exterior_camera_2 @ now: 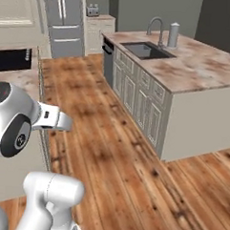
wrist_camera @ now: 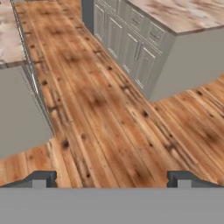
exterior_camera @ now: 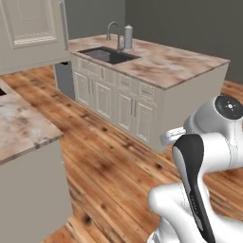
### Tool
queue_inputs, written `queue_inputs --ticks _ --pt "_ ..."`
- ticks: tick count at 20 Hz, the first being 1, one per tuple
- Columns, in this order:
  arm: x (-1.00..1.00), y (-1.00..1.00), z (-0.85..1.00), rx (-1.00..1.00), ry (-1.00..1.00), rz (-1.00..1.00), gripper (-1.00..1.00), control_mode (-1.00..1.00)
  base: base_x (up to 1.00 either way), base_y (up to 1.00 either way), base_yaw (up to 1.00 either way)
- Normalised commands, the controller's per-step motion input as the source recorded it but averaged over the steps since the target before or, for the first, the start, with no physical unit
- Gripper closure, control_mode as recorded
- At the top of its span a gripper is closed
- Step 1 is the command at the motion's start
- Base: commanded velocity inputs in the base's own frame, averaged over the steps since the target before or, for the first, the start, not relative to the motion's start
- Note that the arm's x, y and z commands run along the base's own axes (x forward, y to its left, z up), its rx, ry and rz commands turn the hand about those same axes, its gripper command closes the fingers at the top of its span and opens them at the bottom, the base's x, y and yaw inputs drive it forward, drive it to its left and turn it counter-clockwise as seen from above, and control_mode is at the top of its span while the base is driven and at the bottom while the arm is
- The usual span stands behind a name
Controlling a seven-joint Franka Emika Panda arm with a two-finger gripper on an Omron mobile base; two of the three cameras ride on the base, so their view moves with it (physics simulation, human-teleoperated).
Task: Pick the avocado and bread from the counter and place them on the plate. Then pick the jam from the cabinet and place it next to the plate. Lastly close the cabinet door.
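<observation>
The robot stands in the aisle between two runs of units, and as far as I can judge the job is barely begun. The end effector (wrist_camera: 112,178) hangs over bare plank floor (wrist_camera: 109,113) with its two tips spread wide and nothing between them.

To one side lies a corner of marbled worktop (exterior_camera: 21,126), and above it hangs a cream wall cabinet door (exterior_camera: 31,26); I cannot tell from here whether it stands open. Across the aisle the island (exterior_camera_2: 196,68) carries a sink (exterior_camera_2: 146,50) and faucet (exterior_camera_2: 157,28).

I see no avocado, bread, plate or jam from here, so I cannot say where they lie. Every pick, every placing and the door closing appear still to be done.
</observation>
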Motion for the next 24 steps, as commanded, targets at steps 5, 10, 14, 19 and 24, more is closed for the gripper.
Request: queue_inputs --ticks 5,10,14,19,24 --pt "0.00 0.00 0.00 0.00 0.00 0.00 -1.00 1.00 0.16 -0.50 0.23" --pt "0.00 0.00 0.00 0.00 0.00 0.00 -1.00 1.00 0.14 -0.50 0.24" --pt "0.00 0.00 0.00 0.00 0.00 0.00 -1.00 1.00 0.17 -0.48 0.25" --pt "0.00 0.00 0.00 0.00 0.00 0.00 -1.00 1.00 0.22 -0.45 0.27" --pt "0.00 0.00 0.00 0.00 0.00 0.00 -1.00 1.00 0.28 -0.45 0.29"
